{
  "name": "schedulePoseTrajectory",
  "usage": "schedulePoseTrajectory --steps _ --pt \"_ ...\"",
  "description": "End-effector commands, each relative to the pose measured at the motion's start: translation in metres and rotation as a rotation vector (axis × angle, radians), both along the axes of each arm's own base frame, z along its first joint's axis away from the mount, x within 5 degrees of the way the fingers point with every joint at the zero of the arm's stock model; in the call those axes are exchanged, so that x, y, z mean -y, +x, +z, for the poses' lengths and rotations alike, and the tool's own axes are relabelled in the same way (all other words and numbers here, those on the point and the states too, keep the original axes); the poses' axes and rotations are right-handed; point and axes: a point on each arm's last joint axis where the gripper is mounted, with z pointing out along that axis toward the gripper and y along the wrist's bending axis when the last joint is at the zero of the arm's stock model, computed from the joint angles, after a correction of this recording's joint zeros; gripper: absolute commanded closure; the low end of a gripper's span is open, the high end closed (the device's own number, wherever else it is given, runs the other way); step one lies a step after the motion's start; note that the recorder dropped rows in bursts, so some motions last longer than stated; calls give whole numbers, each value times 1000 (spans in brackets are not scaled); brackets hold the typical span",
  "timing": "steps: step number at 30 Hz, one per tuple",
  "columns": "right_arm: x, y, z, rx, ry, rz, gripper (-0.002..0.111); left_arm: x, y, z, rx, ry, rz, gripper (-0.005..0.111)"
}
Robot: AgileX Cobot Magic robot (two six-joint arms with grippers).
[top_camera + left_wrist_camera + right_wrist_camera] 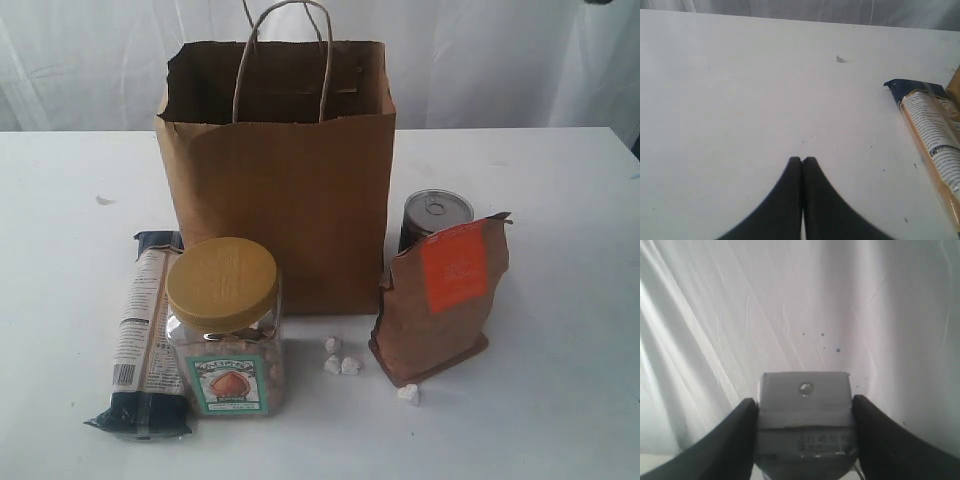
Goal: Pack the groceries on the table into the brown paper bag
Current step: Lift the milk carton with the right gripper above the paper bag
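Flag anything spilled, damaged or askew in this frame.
Small white crumbs lie loose on the table between the nut jar and the brown pouch, like a spill. The pouch leans, its top crumpled. The paper bag has a ragged rim at its left corner. Nothing else stands out.

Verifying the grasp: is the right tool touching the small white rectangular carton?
Touching. The right wrist view shows the right tool with its dark fingers pressed against both sides of the small white rectangular carton, no gap visible.
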Motion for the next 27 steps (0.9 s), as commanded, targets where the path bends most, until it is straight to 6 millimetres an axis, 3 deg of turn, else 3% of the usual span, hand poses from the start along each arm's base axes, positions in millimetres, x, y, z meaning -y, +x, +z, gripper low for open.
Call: schedulePoseTrajectory --steps 1,11,27 --pt "-8 11 -8 27 -116 -22 91 0 0 -1 -2 -12 2 107" --pt "-32 34 -43 -57 -191 15 91 0 0 -1 -2 -12 2 107" --pt "-43 47 -78 -155 -233 19 90 0 0 -1 -2 -12 2 107"
